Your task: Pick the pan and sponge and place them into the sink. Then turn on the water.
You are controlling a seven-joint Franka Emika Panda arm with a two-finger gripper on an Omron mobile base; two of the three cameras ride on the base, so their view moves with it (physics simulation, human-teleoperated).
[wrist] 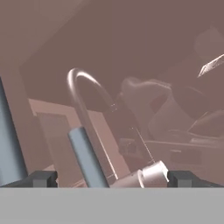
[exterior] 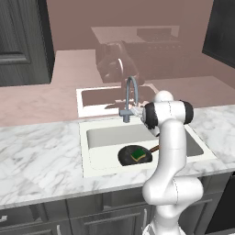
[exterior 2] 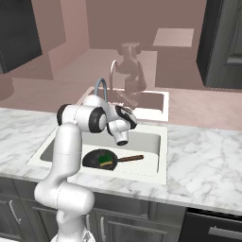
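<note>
The gripper [wrist: 112, 178] had its fingers [wrist: 43, 178] spread wide and empty, with the grey faucet [wrist: 87, 164] standing just in front, between them. Below them, the pan [exterior: 133, 155] lay in the white sink [exterior: 92, 137] with the sponge [exterior: 138, 155] on it. The marble counter [exterior: 41, 156] ran around the sink, with a pink mirror wall behind.
</note>
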